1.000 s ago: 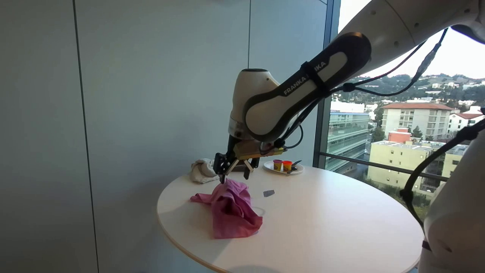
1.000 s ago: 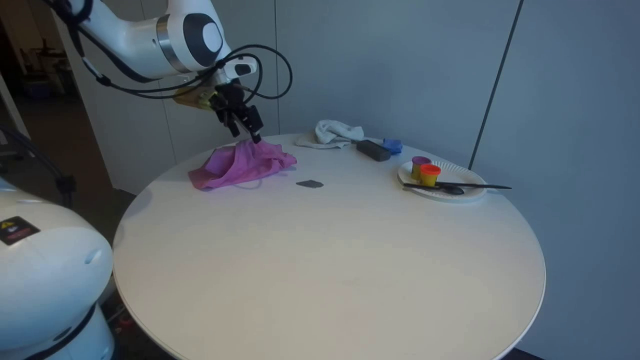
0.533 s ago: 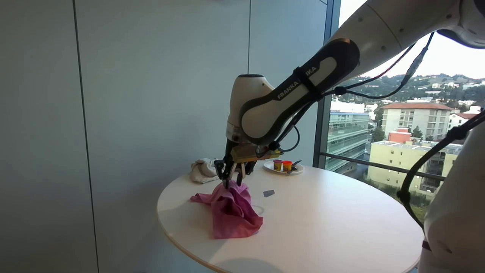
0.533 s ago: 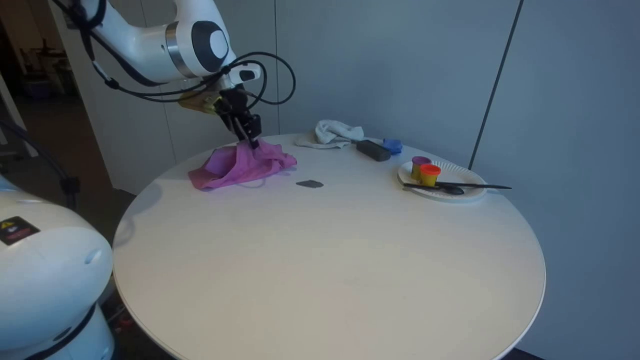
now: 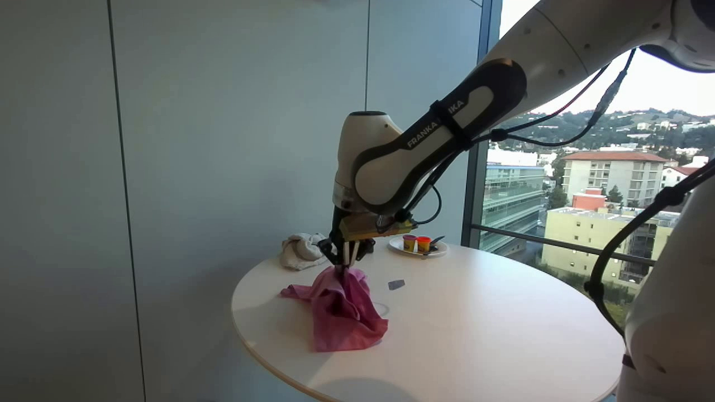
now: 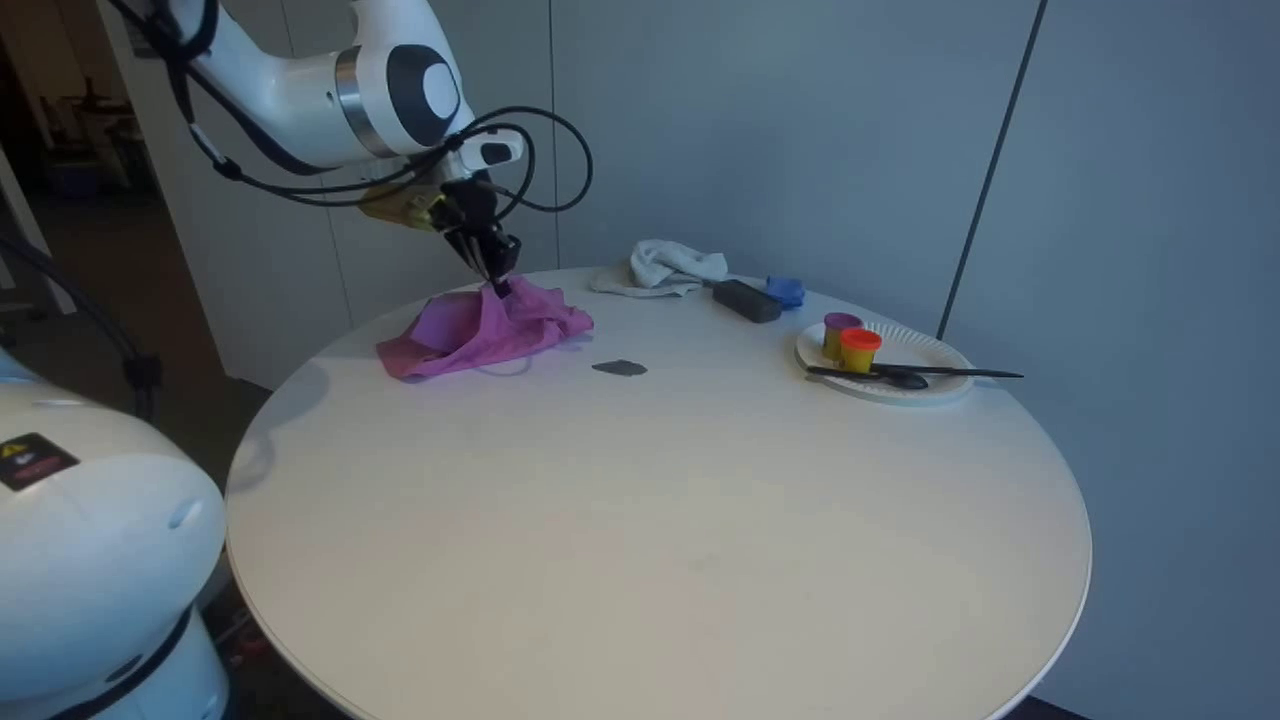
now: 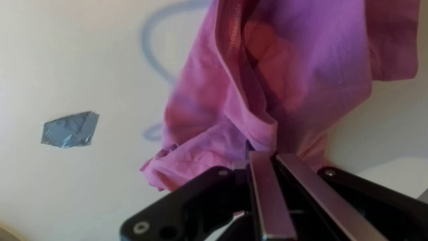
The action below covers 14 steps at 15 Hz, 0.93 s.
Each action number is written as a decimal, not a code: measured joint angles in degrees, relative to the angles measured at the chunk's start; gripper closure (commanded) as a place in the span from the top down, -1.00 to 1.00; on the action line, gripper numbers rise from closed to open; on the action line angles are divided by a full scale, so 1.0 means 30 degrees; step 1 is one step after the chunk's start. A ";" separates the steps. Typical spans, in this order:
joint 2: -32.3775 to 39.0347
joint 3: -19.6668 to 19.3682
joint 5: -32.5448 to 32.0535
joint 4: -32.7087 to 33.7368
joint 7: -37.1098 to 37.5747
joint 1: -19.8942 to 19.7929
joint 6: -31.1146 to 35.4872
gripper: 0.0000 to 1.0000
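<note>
A crumpled pink cloth (image 5: 347, 326) lies near the table's rim, with its middle bunched up into a peak. My gripper (image 5: 341, 270) points down at that peak, its jaws drawn together on a fold of the fabric. From the opposite side the cloth (image 6: 470, 335) still spreads on the table below the gripper (image 6: 500, 288). In the wrist view the pink cloth (image 7: 200, 97) runs in under the gripper (image 7: 275, 153). A hemmed fold reaches the fingertips, and the very tips are hidden in the fabric.
A grey tape piece (image 6: 620, 368) sits on the round white table (image 6: 660, 520). Farther back are a whitish cloth (image 6: 675, 266), a dark box (image 6: 747, 300) and a small blue item (image 6: 786, 292). A white plate (image 6: 925, 345) carries two small pots (image 6: 859, 355) and dark utensils.
My gripper has come down onto the cloth's peak, and its jaws have gone from wide apart to together on a fold. The cloth's outline is almost the same.
</note>
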 measured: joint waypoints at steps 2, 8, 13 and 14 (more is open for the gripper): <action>-0.0112 -0.0031 0.0001 -0.0055 0.0719 -0.0161 -0.0606 -0.85; -0.0720 -0.0173 -0.1908 -0.1128 0.4834 -0.1457 -0.5059 -0.86; -0.0660 -0.0066 -0.4089 -0.1537 0.8383 -0.1670 -0.9617 -0.87; -0.0599 0.0013 -0.4503 -0.1515 0.9019 -0.1619 -1.0637 -0.87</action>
